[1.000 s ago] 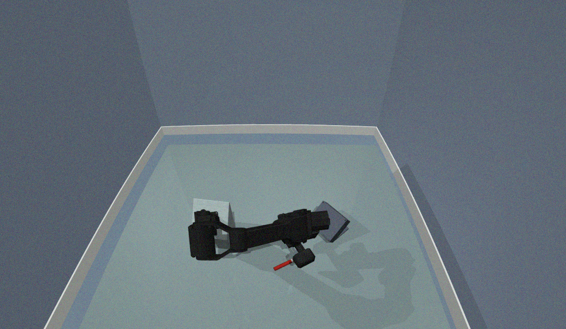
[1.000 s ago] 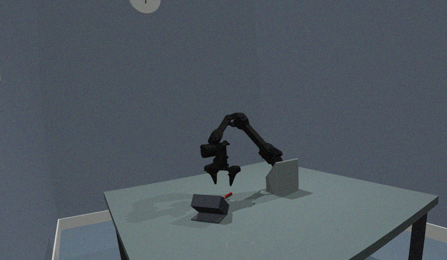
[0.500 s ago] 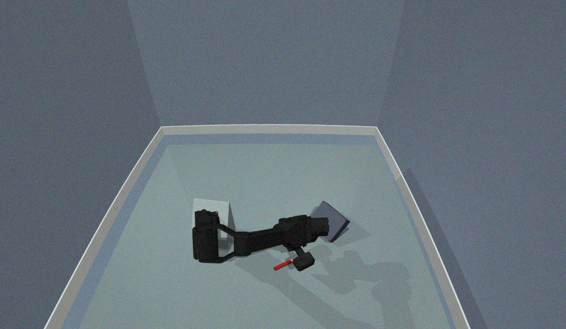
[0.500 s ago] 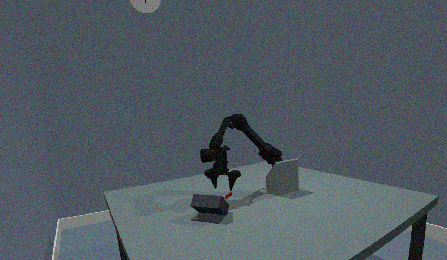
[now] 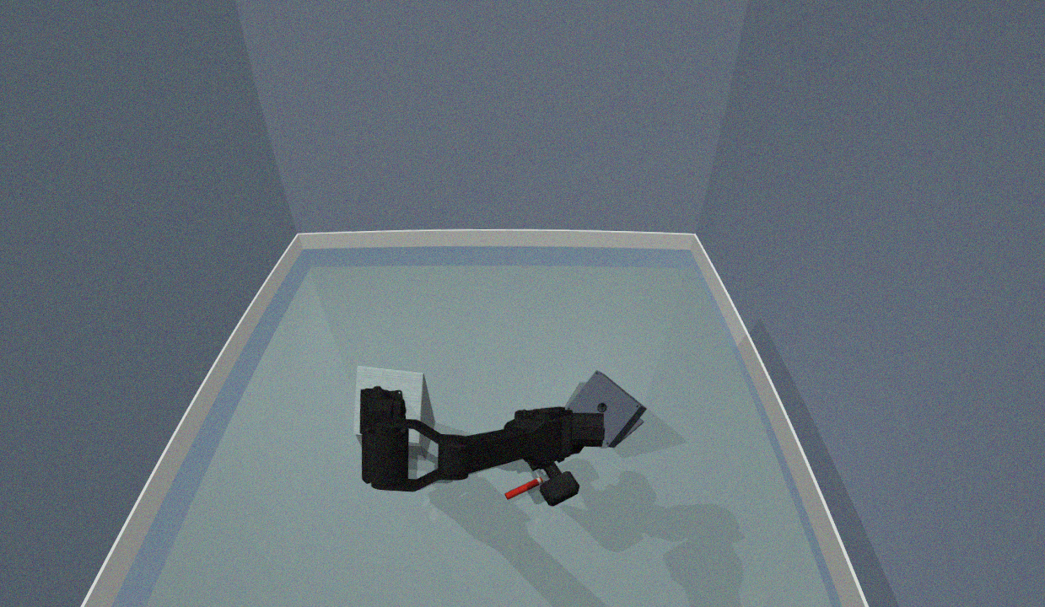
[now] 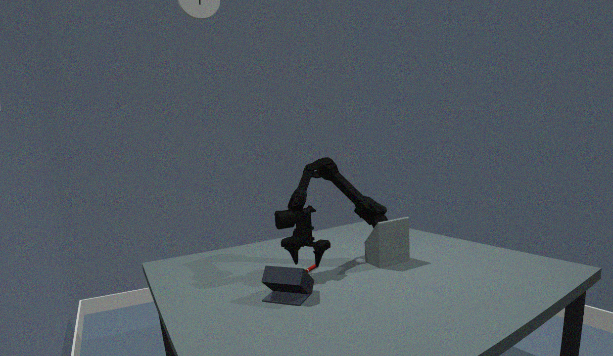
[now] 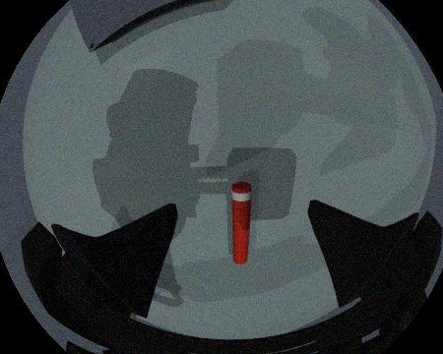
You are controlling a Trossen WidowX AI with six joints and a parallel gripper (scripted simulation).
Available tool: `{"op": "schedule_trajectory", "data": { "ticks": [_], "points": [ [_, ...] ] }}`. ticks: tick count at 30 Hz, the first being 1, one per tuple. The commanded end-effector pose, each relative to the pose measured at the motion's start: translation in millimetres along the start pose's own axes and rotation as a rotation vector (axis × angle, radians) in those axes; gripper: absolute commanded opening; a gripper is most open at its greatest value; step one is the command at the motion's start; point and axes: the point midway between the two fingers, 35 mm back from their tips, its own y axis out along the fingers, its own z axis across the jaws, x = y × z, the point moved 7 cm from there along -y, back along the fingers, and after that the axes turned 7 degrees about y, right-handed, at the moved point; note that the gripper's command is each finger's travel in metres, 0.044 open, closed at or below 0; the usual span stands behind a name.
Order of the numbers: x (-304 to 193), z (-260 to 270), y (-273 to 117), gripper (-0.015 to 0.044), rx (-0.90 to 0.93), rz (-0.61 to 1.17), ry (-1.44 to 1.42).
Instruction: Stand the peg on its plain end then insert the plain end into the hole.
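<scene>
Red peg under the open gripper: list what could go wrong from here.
The red peg lies on its side between the spread fingers of the gripper; if they close off-centre, one might nudge or roll it.

Its white band points toward the sloped panel, so a grasp carried over without turning could present the wrong end.

The panel sits close by, so the gripper might bump it while uprighting the peg.
</scene>
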Motion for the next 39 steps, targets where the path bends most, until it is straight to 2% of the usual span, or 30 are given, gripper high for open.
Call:
{"op": "schedule_trajectory", "data": {
  "ticks": [1, 12, 25, 32, 39],
  "points": [
    [-1.6, 1.2, 6.8, 0.0440, -0.003, 0.006, -0.007],
    [-3.4, 1.4, 21.5, 0.0440, -0.007, 0.008, -0.009],
    [-3.4, 1.4, 21.5, 0.0110, -0.007, 0.008, -0.009],
    [-3.4, 1.4, 21.5, 0.0110, -0.007, 0.008, -0.009],
    [-3.4, 1.4, 21.5, 0.0063, -0.007, 0.008, -0.009]
  ]
}}
